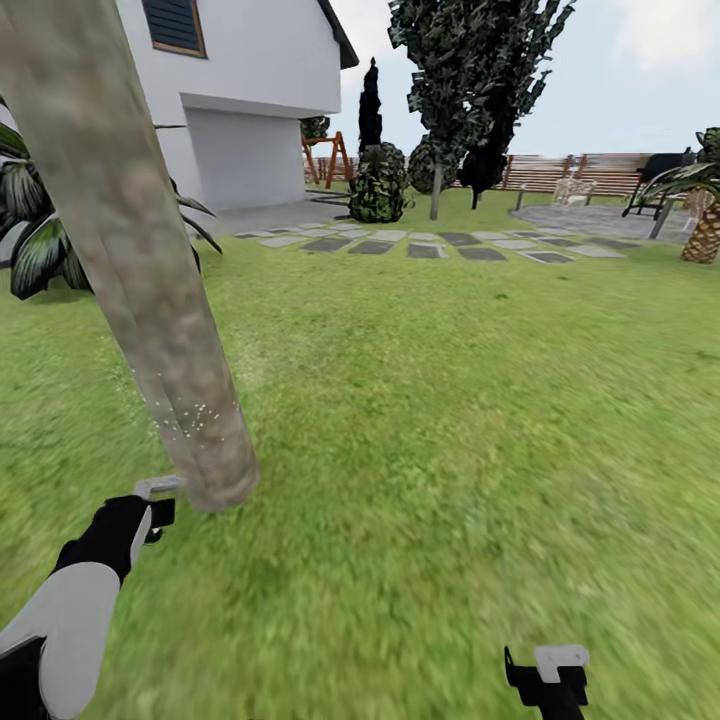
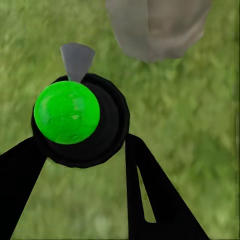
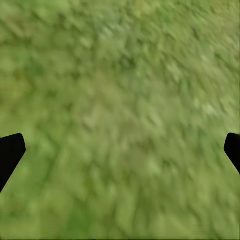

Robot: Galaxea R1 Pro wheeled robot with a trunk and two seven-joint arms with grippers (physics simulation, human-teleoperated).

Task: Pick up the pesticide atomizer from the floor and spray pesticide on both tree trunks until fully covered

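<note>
A thick pale grey-brown tree trunk (image 1: 150, 300) leans across the left of the head view, rising from the lawn. Fine white pesticide specks (image 1: 195, 418) dot its lower part. My left gripper (image 1: 152, 517) is just left of the trunk's base, shut on the pesticide atomizer (image 1: 158, 488). In the left wrist view the atomizer (image 2: 67, 112) is a round black body with a bright green top, held in the gripper (image 2: 82, 150), and its grey nozzle points at the trunk base (image 2: 157, 27). My right gripper (image 1: 548, 672) hangs low at the right, open over grass (image 3: 120, 150).
Open lawn (image 1: 450, 420) stretches ahead and to the right. A palm plant (image 1: 40, 240) and a white house (image 1: 250, 110) stand behind the trunk. Farther off are stepping stones (image 1: 430, 245), dark conifers (image 1: 470, 80), a bush (image 1: 378, 185), a wooden fence (image 1: 570, 170) and grey paving (image 1: 590, 215).
</note>
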